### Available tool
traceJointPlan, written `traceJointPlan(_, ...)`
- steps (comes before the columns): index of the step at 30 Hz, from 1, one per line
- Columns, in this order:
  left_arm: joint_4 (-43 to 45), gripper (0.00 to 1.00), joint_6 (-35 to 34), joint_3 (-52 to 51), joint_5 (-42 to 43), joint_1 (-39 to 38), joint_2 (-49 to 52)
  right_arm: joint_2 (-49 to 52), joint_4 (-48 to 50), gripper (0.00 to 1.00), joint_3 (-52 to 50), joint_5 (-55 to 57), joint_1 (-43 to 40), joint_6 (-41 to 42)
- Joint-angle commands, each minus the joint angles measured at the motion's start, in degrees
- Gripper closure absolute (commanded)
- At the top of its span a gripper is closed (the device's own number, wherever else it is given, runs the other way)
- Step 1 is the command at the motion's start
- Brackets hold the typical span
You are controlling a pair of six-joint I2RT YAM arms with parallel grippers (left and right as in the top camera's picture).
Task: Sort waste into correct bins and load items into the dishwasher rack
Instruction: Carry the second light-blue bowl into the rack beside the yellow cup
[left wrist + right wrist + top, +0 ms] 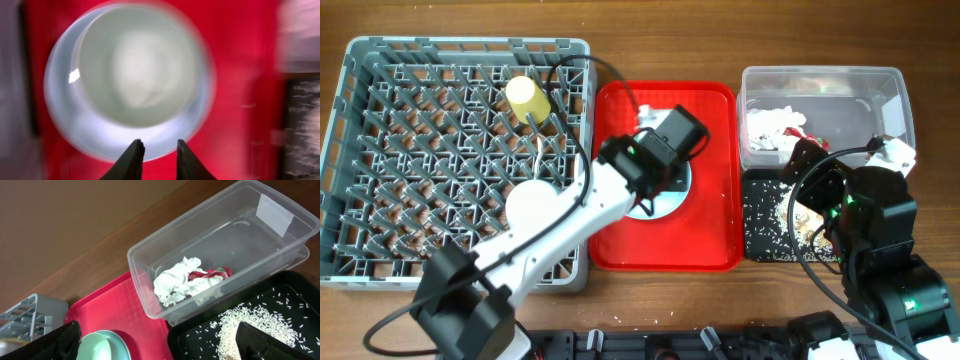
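Note:
A pale green bowl (142, 65) sits on a light blue plate (90, 125) on the red tray (715, 230). My left gripper (160, 145) hovers well above the plate's near rim, its jaws slightly open with nothing between them. In the overhead view it (655, 175) is over the plate (675, 190). The yellow cup (525, 95) stands in the grey dishwasher rack (380, 150). The clear tub (270, 215) holds a crumpled white napkin (177, 280) and a red wrapper (217, 272). Rice crumbs (250, 320) lie in the black tray (195, 335). My right gripper (160, 342) stands wide open and empty above the black tray.
The left arm stretches from the table's front edge across the rack's right front corner to the red tray. The right arm's base (890, 270) fills the front right corner. The tub and black tray stand one behind the other right of the red tray.

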Motion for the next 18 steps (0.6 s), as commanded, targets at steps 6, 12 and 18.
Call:
traceJointPlan(6, 11.30, 0.67, 7.50, -0.04, -8.59, -4.63, 9.77, -0.26, 0.24, 0.00, 0.74, 0.94, -0.15, 0.33)
traceJointPlan(12, 12.35, 0.96, 7.52, -0.04, -10.71, -4.57, 19.91, -0.24, 0.24, 0.00, 0.74, 0.94, -0.13, 0.33)
traceJointPlan(18, 4.94, 0.96, 7.28, 5.40, -13.90, -4.31, 9.14, -0.24, 0.24, 0.00, 0.74, 0.94, -0.15, 0.33)
